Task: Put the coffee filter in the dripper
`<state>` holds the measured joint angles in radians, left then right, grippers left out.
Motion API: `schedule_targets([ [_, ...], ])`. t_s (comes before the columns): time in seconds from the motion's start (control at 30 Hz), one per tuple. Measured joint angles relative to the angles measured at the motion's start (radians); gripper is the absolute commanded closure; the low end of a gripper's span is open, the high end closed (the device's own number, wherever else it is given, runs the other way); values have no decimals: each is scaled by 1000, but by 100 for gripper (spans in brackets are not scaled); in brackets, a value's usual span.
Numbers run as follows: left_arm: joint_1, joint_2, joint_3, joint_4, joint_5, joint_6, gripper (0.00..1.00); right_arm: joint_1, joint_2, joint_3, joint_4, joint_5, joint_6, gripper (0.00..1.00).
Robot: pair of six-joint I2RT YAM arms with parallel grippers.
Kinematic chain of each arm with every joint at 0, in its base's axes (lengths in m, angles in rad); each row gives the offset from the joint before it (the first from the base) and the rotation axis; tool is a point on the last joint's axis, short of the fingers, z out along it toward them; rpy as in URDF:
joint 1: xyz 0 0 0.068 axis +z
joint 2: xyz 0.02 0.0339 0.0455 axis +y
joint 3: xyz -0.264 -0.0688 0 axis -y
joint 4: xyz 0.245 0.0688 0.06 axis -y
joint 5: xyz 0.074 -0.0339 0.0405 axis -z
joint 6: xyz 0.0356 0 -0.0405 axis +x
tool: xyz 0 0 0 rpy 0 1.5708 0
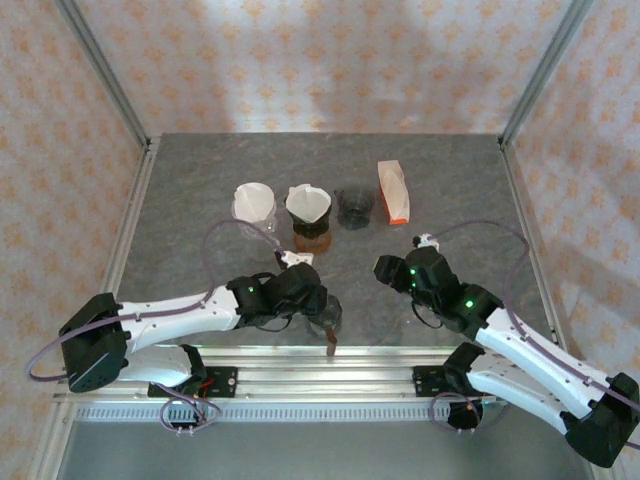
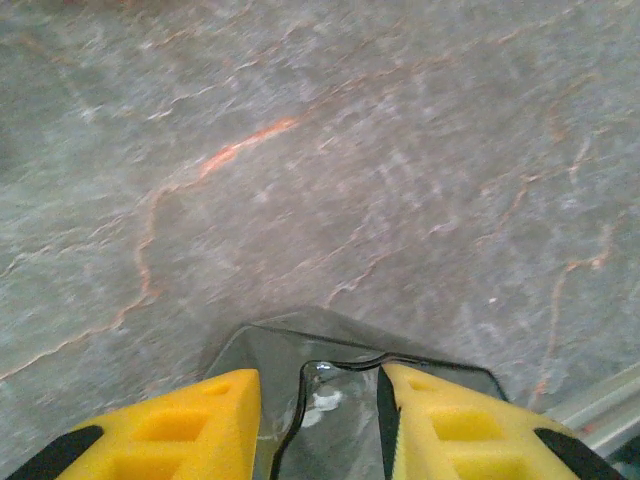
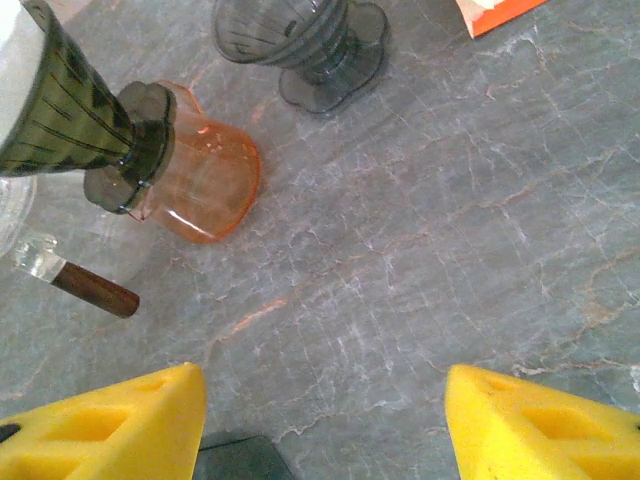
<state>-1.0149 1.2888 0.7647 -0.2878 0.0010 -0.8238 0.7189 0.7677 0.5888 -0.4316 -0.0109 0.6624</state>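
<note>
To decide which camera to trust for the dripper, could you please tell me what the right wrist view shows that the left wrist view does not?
Only the right wrist view: a dark dripper holding a white filter on an orange carafe, a grey dripper, an orange box corner, a brown handle, and the open right tool. Only the left wrist view: a clear glass vessel below the left tool. Both: grey stone table and yellow fingers.
</note>
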Motion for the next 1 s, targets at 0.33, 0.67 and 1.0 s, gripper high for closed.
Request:
schedule_targets([
  [0.33, -13, -53, 27, 1, 16, 13, 48, 0, 0, -13, -17, -47, -19, 31],
  [0.67, -162, -236, 30, -200, -45, 33, 29, 0, -5, -69, -18, -84, -33, 28],
  [1.0, -361, 18, 74, -258, -51, 40, 33, 0, -35, -80, -28, -78, -33, 27],
])
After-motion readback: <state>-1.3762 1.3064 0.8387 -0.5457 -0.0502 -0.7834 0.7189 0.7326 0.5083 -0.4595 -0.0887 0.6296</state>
